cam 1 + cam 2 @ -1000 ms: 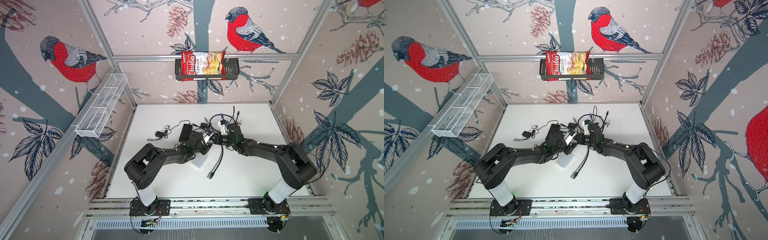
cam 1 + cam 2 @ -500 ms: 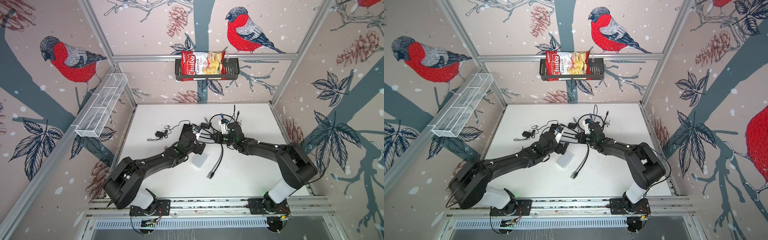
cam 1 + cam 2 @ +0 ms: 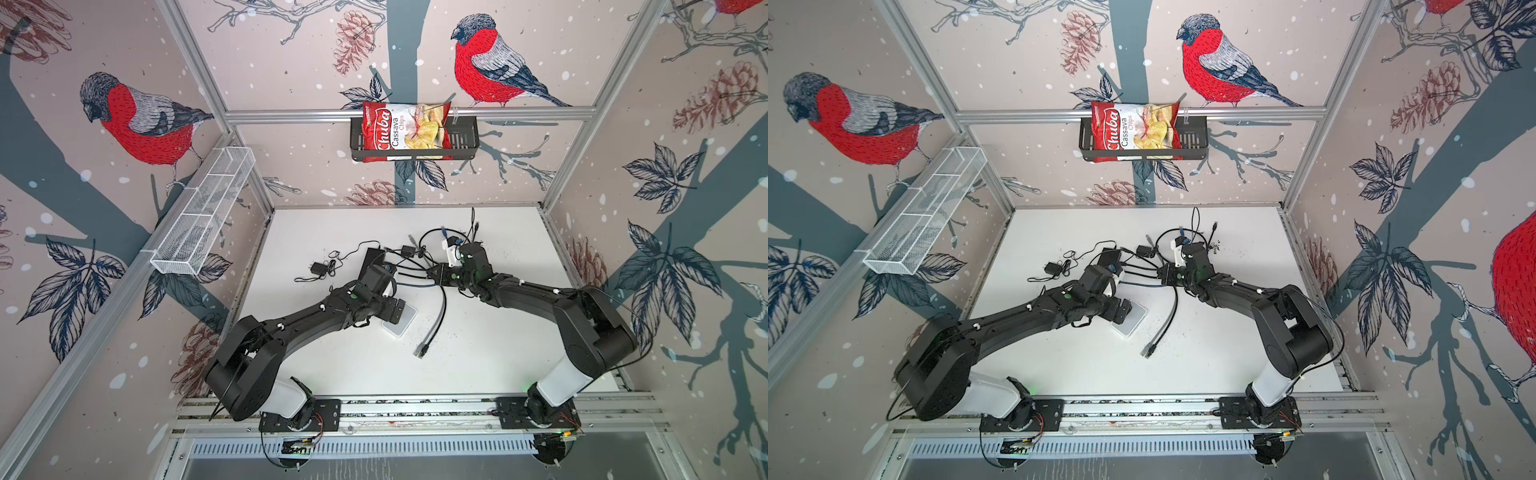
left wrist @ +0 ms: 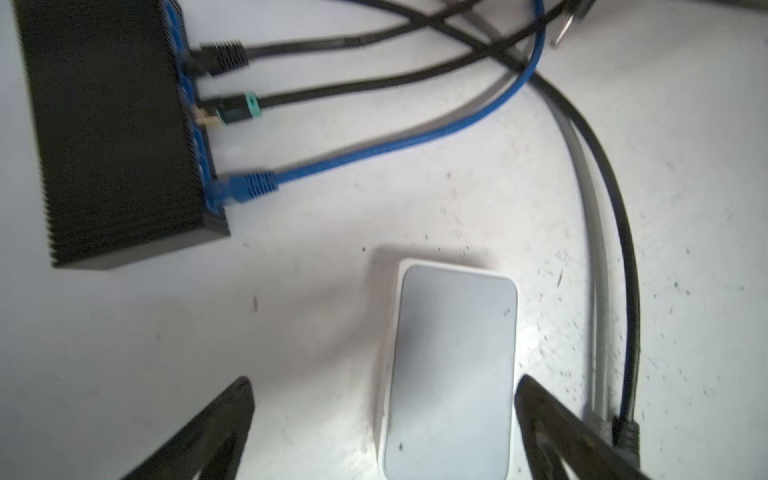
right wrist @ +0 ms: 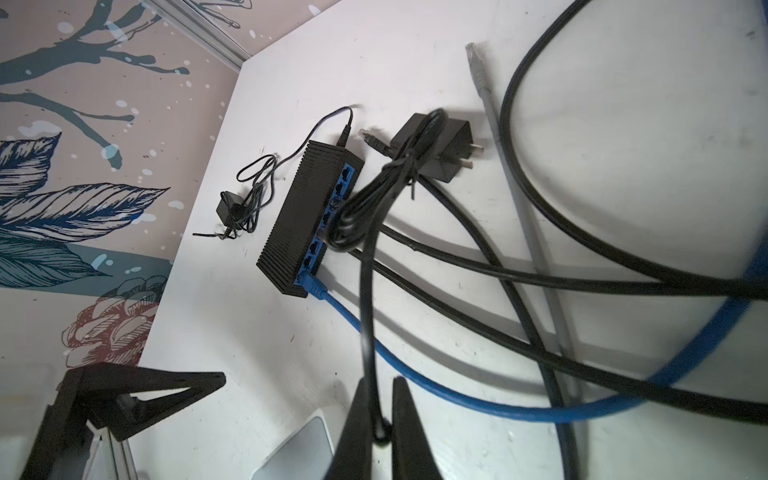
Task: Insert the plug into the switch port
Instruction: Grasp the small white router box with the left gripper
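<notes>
Left wrist view shows the white rounded plastic box (image 4: pixel 451 365) lying lengthwise between the fingers of the spread left hand (image 4: pixel 384 380), while the right hand (image 5: pixel 382 382) pinches a thin black cord (image 5: pixel 365 299).

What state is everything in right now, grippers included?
left gripper: open, jaws either side of the white box, not gripping.
right gripper: shut on a thin black cord.
black switch: flat on the table, several ports filled.
blue cable: plugged into the black switch.
white box: flat on the table.
grey cable plug: loose, unplugged.
power adapter: unplugged, cord bundled.
</notes>
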Available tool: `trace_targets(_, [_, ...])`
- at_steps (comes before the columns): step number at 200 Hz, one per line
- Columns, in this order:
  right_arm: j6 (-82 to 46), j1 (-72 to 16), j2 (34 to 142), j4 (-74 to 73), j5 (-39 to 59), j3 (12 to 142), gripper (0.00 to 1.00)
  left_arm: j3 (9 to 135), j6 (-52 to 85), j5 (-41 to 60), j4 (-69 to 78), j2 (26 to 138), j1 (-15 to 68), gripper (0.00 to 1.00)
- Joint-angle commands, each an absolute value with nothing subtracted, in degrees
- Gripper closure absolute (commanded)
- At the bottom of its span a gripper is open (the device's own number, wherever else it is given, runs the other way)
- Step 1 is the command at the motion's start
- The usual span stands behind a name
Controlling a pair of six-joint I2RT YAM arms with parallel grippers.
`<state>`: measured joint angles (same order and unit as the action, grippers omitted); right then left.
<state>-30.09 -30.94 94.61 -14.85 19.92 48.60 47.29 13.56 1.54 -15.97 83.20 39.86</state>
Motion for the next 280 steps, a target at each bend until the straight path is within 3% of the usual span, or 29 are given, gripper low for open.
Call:
trace_targets(1, [-29.0,-30.5,94.1,-14.6,20.7,48.3,0.91,48.4,15.6,5.0,-22.3,84.0,40.1,0.04])
trace_targets(159, [-30.3,-30.2,95.6,-17.6,22.8,46.7,0.90,60.1,14.0,0.2,-31.3,98.9,45.5,0.11])
trace_targets(218, [-30.4,-30.2,95.5,-17.8,23.0,46.2,0.90,61.1,13.3,-3.4,-32.2,101.8,47.3,0.24])
trace_targets(280, [-30.5,-30.1,95.4,-18.1,23.3,45.9,0.90,57.5,13.4,-5.7,-27.3,101.0,49.0,0.51])
